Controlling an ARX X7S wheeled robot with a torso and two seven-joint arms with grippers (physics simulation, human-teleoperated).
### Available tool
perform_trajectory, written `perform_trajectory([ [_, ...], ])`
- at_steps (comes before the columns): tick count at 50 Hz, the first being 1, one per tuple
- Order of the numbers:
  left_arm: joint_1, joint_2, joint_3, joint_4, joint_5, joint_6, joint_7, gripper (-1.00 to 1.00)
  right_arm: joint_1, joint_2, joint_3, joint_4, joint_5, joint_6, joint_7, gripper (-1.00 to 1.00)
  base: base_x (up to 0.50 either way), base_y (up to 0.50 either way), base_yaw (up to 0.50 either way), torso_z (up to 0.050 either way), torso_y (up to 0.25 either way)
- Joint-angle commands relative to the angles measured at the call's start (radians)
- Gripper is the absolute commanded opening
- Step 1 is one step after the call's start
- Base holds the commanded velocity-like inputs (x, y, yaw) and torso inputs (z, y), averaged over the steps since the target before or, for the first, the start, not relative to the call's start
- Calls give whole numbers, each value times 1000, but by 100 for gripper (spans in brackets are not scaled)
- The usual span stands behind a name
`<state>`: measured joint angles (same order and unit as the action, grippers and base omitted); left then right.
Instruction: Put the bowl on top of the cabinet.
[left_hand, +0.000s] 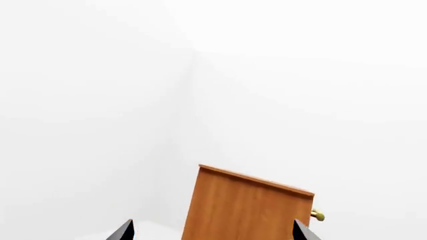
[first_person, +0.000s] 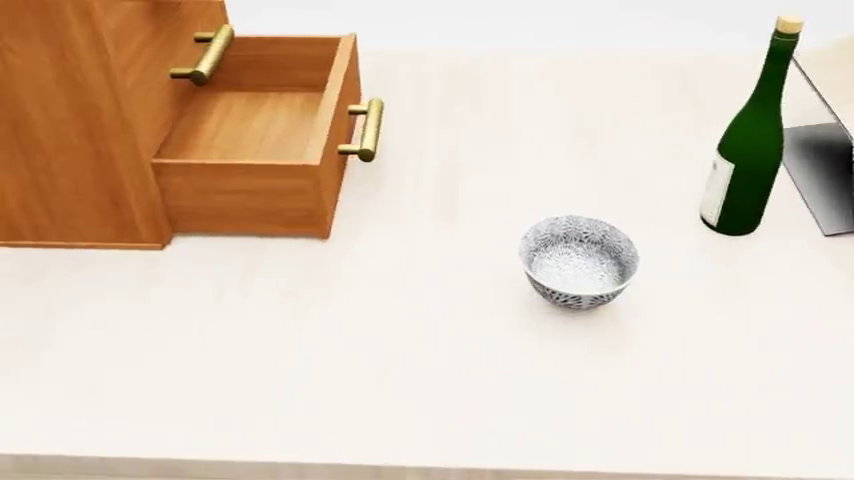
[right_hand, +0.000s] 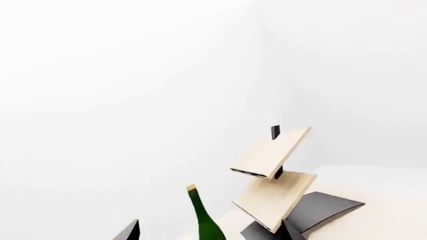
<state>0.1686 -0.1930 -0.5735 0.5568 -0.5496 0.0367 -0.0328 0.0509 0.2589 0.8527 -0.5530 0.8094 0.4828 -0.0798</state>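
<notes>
The bowl (first_person: 579, 262) stands upright on the table (first_person: 400, 380), to the right of the cabinet (first_person: 80, 130), apart from its open bottom drawer (first_person: 254, 150). Farther right stands a green bottle (first_person: 747, 140). Left gripper (left_hand: 213, 232) and right gripper (right_hand: 210, 232): fingers spread, holding nothing.

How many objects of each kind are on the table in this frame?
Bowl: 1
Cabinet, bottom drawer open: 1
Green bottle: 1
Tilted wooden rack: 1
Total: 4
</notes>
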Motion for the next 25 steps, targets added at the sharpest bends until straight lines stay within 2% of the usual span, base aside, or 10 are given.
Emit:
perform_trajectory([
  [1, 4, 5, 1, -12, 23, 6, 5, 100, -7, -15, -11, 5, -23, -14, -19, 100, 0, 500, 0, 0, 0],
  [25, 12, -7, 21, -13, 18, 17, 12, 100, -19, -15, -34, 15, -32, -23, -23, 100, 0, 500, 0, 0, 0],
])
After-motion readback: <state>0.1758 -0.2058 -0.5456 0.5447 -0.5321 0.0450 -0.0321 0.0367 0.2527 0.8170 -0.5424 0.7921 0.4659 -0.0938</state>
